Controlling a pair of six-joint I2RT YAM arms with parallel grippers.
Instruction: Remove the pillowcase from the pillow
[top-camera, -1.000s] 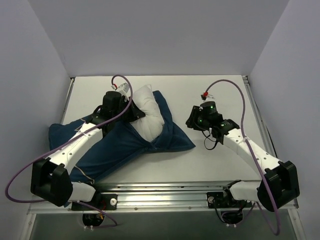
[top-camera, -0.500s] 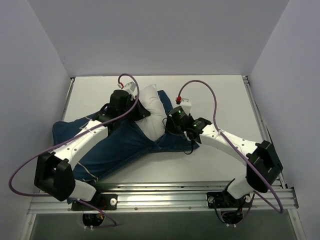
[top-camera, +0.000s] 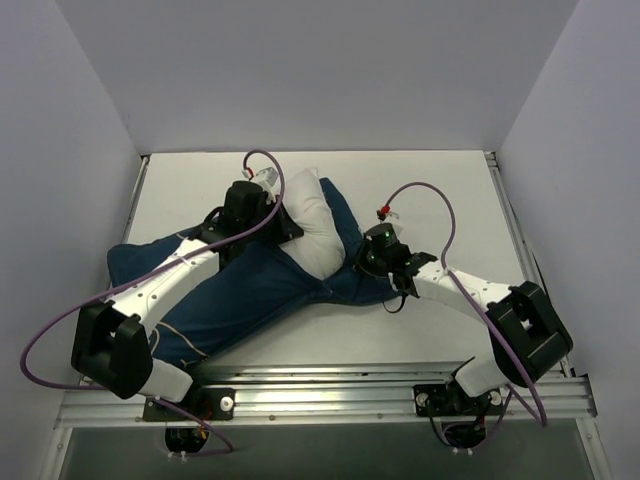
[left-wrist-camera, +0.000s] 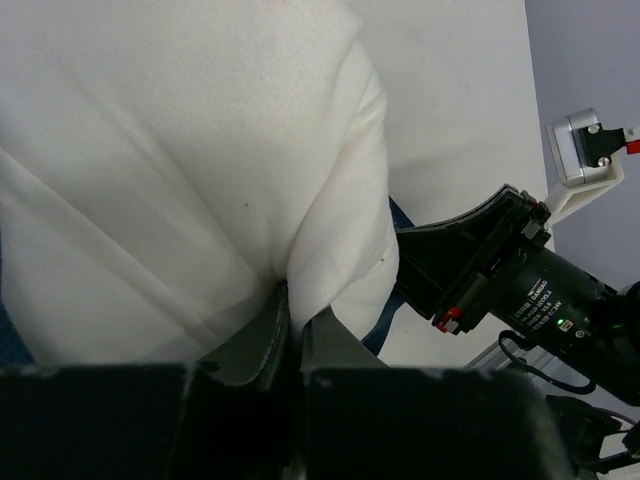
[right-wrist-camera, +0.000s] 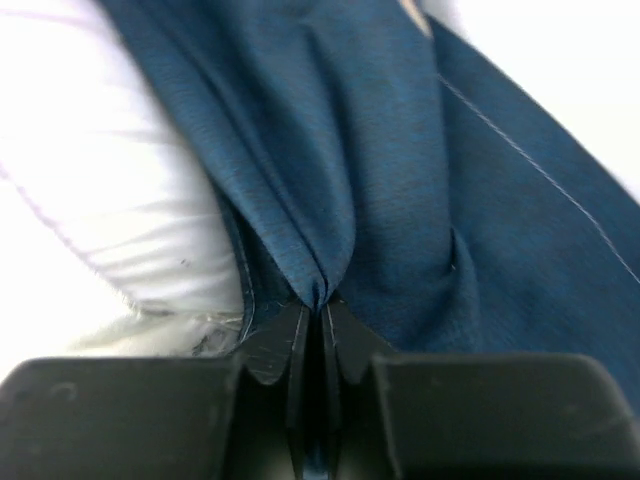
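**A:** What are the jaws doing?

**B:** The left gripper (left-wrist-camera: 290, 312) has its jaws pressed together on a pinched fold of the white pillow (left-wrist-camera: 170, 140). The fabric puckers into a crease right where the fingertips meet. The right gripper (right-wrist-camera: 320, 305) has its jaws clamped on a gathered ridge of the navy pillowcase (right-wrist-camera: 420, 200), and folds fan away from the pinch.

**A:** How do the pillow and its cover lie?

**B:** Seen from above, the pillow's far end sticks out bare and plump from the cover's opening, toward the back of the white table (top-camera: 440, 190). How much of it is inside the cover cannot be told. The pillowcase spreads across the table toward the near left corner, passing under the left arm (top-camera: 160, 285). Its open edge wraps the pillow's right side. The right gripper holds the cloth there, just beside the white fabric.

**A:** And the arms?

**B:** The left arm reaches diagonally over the navy cloth to the pillow's left flank. The right arm (top-camera: 465, 290) bends in from the right, low over the table. The two grippers sit near each other, with the exposed pillow between them.
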